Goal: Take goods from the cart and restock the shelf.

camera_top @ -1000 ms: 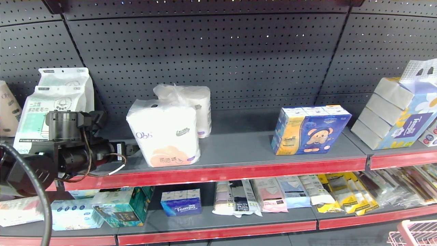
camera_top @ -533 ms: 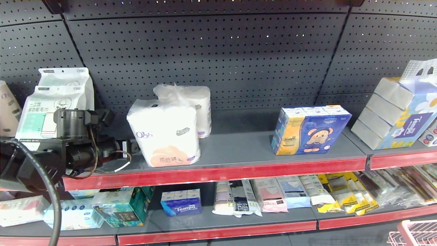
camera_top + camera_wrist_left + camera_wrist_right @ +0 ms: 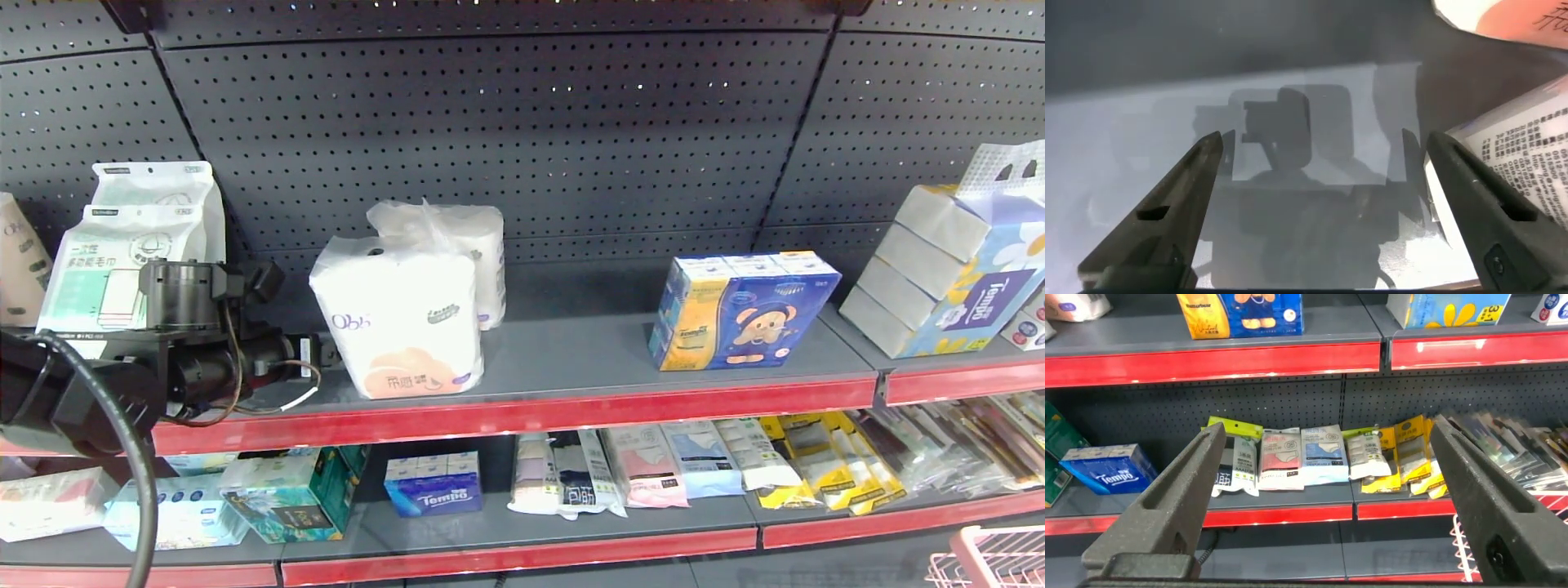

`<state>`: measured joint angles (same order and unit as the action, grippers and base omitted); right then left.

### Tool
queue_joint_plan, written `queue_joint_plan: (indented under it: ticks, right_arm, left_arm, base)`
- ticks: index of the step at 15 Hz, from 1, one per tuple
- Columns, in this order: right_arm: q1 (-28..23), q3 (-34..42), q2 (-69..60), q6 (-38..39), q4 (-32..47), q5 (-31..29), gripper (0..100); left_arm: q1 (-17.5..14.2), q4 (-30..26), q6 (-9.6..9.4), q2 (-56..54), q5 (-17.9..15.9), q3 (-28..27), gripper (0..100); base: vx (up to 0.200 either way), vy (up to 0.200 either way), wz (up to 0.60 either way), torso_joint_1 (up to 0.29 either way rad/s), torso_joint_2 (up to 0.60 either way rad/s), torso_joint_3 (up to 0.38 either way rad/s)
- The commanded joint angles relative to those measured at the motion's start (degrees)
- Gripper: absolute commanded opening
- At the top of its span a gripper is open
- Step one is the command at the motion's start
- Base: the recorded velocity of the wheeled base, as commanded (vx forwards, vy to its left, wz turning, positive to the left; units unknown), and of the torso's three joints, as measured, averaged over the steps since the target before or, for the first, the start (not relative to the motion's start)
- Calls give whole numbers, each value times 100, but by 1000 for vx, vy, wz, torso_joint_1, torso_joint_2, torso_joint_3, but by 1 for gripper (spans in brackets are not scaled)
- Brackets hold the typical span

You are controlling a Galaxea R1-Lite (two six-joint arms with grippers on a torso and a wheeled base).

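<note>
head: toilet roll pack (image 3: 397, 322) sits on upper shelf (image 3: 571, 347), left gripper (image 3: 322, 353) just beside it, looks light, squishy, slick wrap, so I'd pinch its sides | left wrist: jaws wide apart, empty | right wrist: right gripper (image 3: 1327, 425) jaws apart too, empty

Shop: pegboard-backed shelf (image 3: 571, 343), red edge strip (image 3: 571, 411), packaged tissue goods (image 3: 739, 314).
</note>
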<state>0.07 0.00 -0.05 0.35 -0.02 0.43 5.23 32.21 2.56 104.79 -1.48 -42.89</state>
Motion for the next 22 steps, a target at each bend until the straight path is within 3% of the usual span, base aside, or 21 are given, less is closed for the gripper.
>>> queue_joint_plan:
  ticks: [1, 22]
  right_arm:
    - [1, 0, 5, 0, -6, 1, 100]
    - [1, 0, 5, 0, -6, 1, 100]
  left_arm:
    - [57, 5, -1, -11, -2, -9, 100]
    - [268, 5, -80, 103, 7, -132, 100]
  base:
    - [0, 0, 0, 0, 0, 0]
    - [0, 0, 0, 0, 0, 0]
